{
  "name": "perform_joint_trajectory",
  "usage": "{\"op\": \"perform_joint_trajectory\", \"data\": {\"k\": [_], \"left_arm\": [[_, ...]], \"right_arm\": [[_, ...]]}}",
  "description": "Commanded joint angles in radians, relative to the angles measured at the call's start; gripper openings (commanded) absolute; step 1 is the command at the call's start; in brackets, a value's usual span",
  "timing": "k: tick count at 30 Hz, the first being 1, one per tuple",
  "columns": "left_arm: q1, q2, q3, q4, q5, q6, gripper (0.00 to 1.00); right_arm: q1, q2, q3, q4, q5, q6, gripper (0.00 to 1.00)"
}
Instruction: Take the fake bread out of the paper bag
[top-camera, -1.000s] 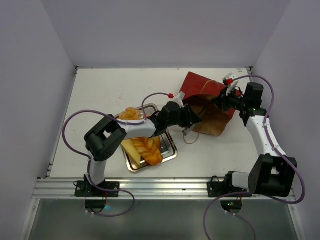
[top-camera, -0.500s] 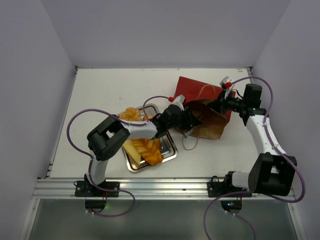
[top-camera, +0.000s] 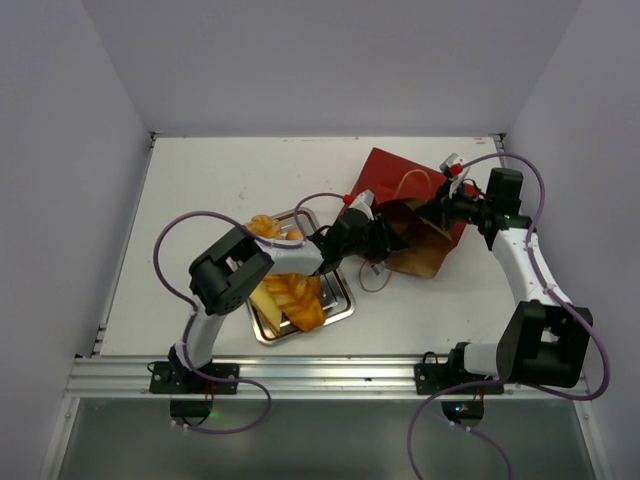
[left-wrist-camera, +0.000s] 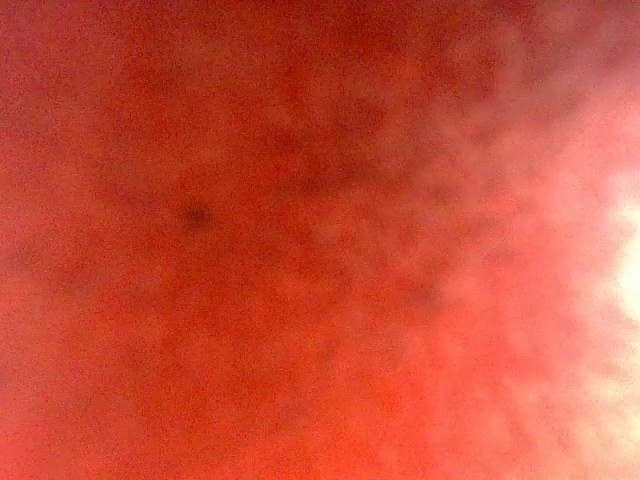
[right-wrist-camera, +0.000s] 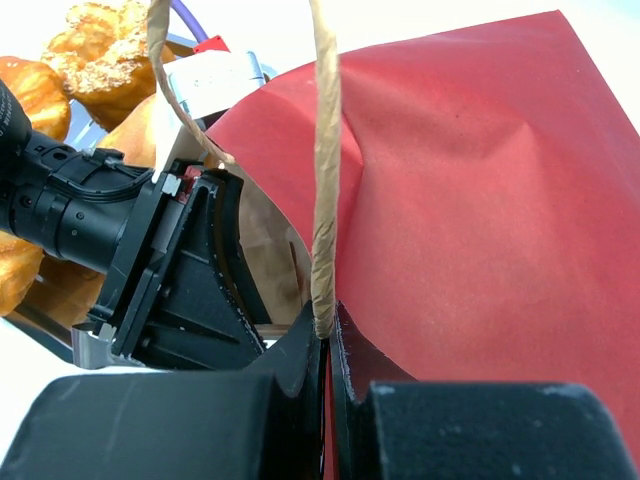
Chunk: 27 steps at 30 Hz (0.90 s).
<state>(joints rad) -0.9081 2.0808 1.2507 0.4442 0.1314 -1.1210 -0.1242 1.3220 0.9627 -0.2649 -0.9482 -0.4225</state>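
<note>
The dark red paper bag (top-camera: 398, 178) lies on its side, its brown-lined mouth (top-camera: 420, 248) facing the tray. My left gripper (top-camera: 384, 240) reaches into that mouth and its fingers are hidden. The left wrist view shows only blurred red paper (left-wrist-camera: 300, 240). My right gripper (right-wrist-camera: 327, 335) is shut on the bag's rim at a tan string handle (right-wrist-camera: 324, 200). It also shows in the top view (top-camera: 446, 206). Fake bread lies on the silver tray (top-camera: 338, 310): a braided loaf (top-camera: 296, 298), a pale wedge (top-camera: 258, 302) and a flaky piece (top-camera: 262, 226). No bread shows inside the bag.
The bag's other string handle (top-camera: 376, 276) loops on the table between bag and tray. The left arm's black wrist (right-wrist-camera: 150, 270) fills the bag mouth in the right wrist view, with bread (right-wrist-camera: 100, 40) behind it. Walls close in the table's far, left and right sides.
The bag has shifted and its open mouth looks narrower. The left arm's elbow swung right while its gripper stayed in the mouth. The right gripper moved slightly left, still holding the rim.
</note>
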Motion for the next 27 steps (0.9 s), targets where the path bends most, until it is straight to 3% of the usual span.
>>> {"op": "perform_joint_trajectory", "data": {"k": [1,9,27], "left_arm": [[-0.008,0.024,0.047,0.056,0.085,-0.019,0.45],[-0.011,0.036,0.079,0.019,0.184,-0.031,0.45],[-0.038,0.122,0.193,-0.09,0.226,-0.008,0.43]], "right_arm": [[0.009,-0.003,0.01,0.036,-0.049,0.018,0.0],[0.009,-0.001,0.004,0.046,-0.05,0.021,0.0],[0.029,0.022,-0.009,0.04,-0.003,0.004,0.0]]}}
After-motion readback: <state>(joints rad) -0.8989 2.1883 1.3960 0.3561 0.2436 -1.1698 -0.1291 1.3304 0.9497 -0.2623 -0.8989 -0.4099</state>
